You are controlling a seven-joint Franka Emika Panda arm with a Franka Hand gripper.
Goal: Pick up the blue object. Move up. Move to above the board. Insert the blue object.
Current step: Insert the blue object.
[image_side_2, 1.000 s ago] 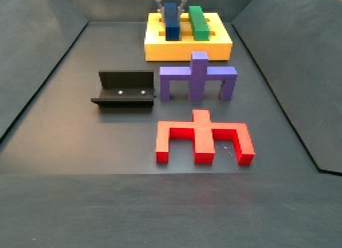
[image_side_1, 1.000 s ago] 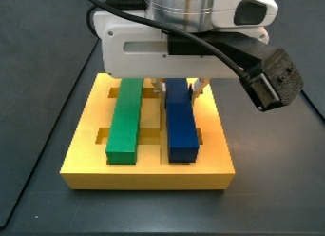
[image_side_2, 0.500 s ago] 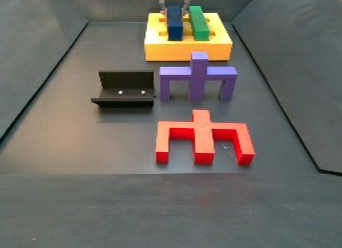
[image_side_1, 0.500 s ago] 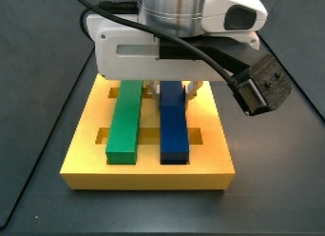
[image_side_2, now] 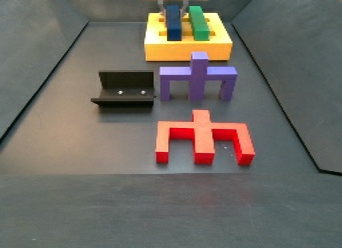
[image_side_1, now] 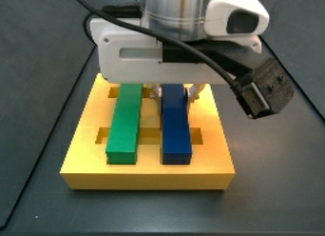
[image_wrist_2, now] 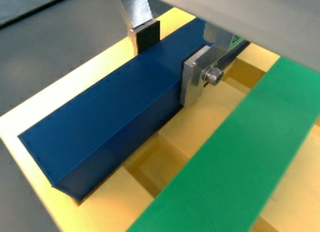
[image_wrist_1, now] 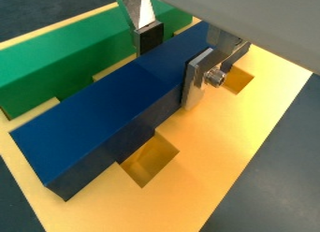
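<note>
Tool (image_wrist_1: 170, 53) fingers clamp the blue object (image_wrist_1: 107, 119) on the board (image_wrist_1: 238, 161), its far end hidden.

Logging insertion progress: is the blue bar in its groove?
In: the blue object lies in the board, gripper around it.

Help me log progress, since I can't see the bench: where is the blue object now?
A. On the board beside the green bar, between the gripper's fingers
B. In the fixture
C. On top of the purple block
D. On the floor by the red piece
A: the blue object lies along the board beside the green bar, with the gripper straddling its middle.
</note>
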